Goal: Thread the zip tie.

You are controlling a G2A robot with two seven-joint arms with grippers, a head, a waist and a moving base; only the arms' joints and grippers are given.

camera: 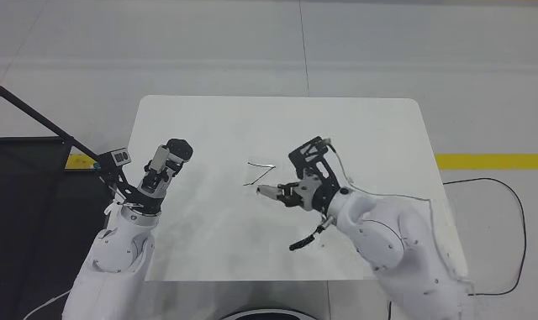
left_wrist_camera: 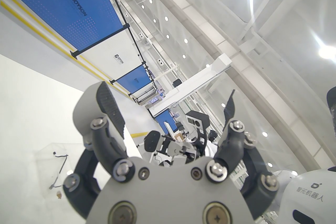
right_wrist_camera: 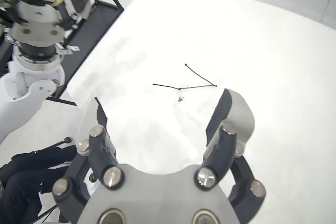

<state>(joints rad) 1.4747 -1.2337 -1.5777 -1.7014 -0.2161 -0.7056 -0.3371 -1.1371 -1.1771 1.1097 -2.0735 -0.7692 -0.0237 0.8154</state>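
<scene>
Seen from above, the white tabletop (camera: 370,135) has the zip tie (camera: 263,174) lying flat near its middle. It is a thin black strip with a sharp bend in it, and nothing touches it. The right hand (camera: 262,192) is just to the right of the tie, well above the tabletop. Its tips point at the tie. The left hand (camera: 176,150) is up by the left edge of the tabletop, well apart from the tie. It points up and away from the tabletop.

In the left wrist view, the left hand (left_wrist_camera: 169,107) is spread wide, with nothing between its fingers (left_wrist_camera: 110,104). It points at the ceiling. The zip tie (left_wrist_camera: 61,167) shows as a thin dark line on the white tabletop (left_wrist_camera: 31,104), with a tiny brown speck (left_wrist_camera: 59,194) beside it.

In the right wrist view, the right hand (right_wrist_camera: 162,104) is spread wide too and holds nothing. The zip tie (right_wrist_camera: 199,87) lies on the tabletop (right_wrist_camera: 262,51) well below its tips and does not touch them. The brown speck (right_wrist_camera: 180,99) sits between the tie and the hand.
</scene>
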